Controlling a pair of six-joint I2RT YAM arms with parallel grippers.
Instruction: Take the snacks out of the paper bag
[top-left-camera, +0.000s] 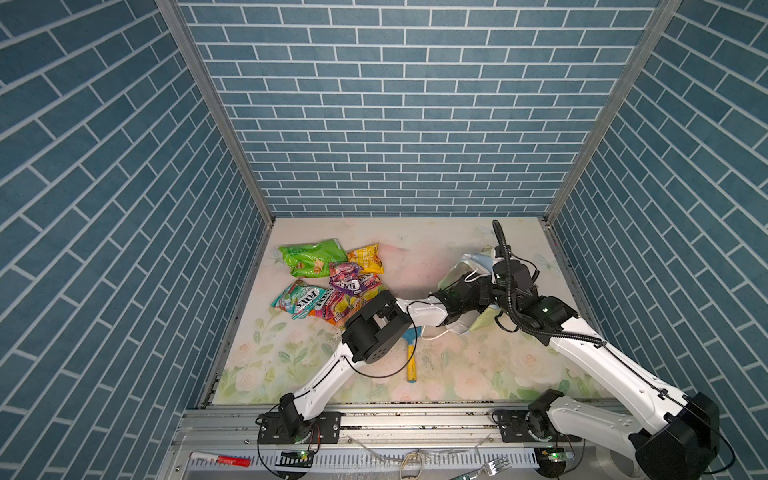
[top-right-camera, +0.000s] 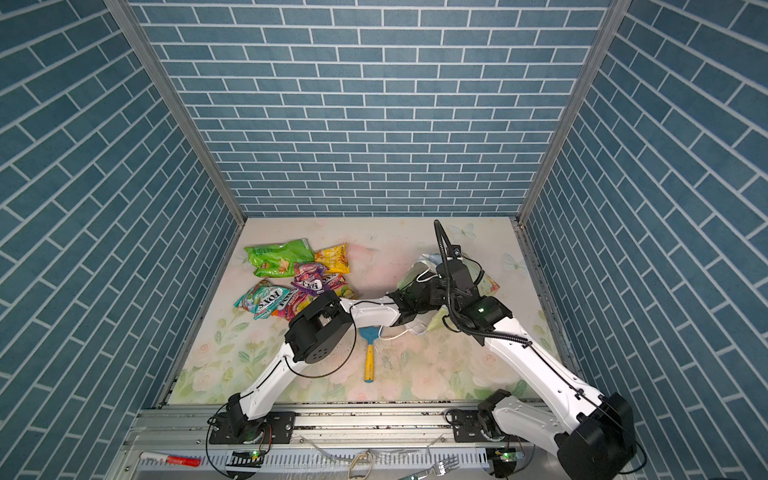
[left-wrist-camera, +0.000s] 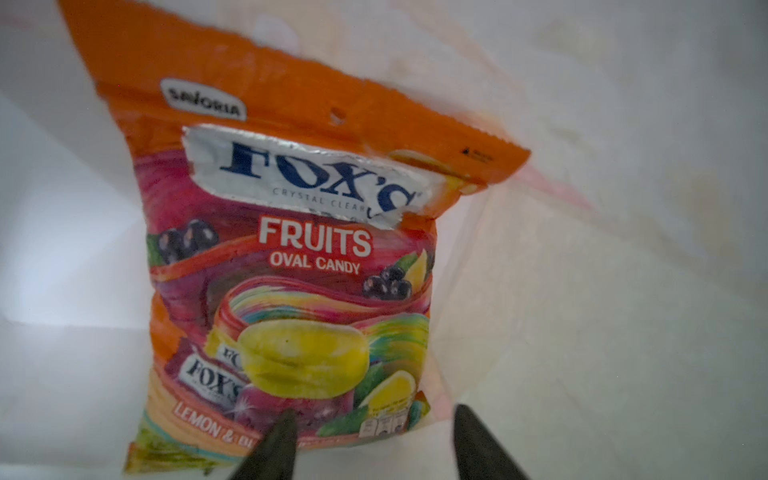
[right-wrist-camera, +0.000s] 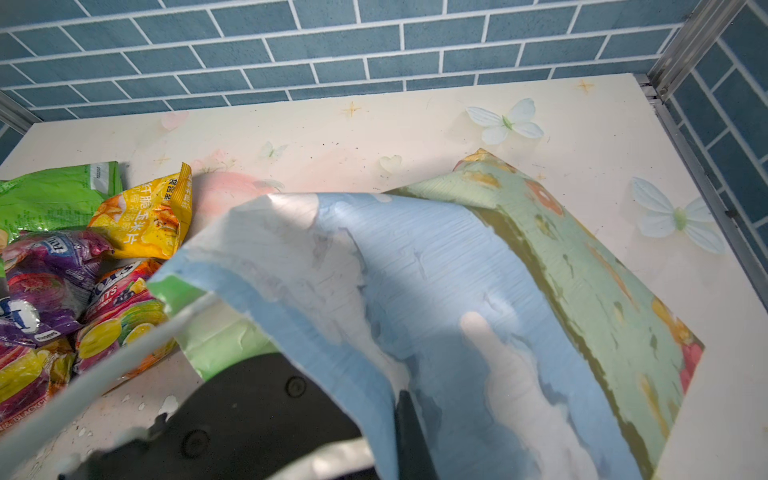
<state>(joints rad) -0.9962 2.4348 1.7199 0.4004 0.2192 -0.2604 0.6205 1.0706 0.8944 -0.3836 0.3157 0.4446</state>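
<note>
The paper bag (top-left-camera: 452, 277) (right-wrist-camera: 457, 270) lies on its side at the right of the table, blue sky print uppermost. My right gripper (right-wrist-camera: 401, 403) is shut on its upper wall, lifting the mouth. My left arm reaches into the mouth, so its gripper is hidden in both top views. Inside, against the white lining, lies an orange-red fruit-print snack packet (left-wrist-camera: 291, 257). My left gripper (left-wrist-camera: 374, 432) is open, and the packet's lower corner sits between its fingertips. Several snacks lie piled at the left: green (top-left-camera: 313, 257), yellow (top-left-camera: 365, 257), purple (top-left-camera: 345, 279), teal-white (top-left-camera: 293, 299).
A toy rake (top-left-camera: 411, 353) with a blue head and yellow handle lies in front of the bag's mouth, under my left forearm. One white cord handle (top-left-camera: 436, 334) trails beside it. A red-white marker (top-left-camera: 220, 459) and a fork (top-left-camera: 496, 465) lie on the front rail. Brick walls enclose three sides.
</note>
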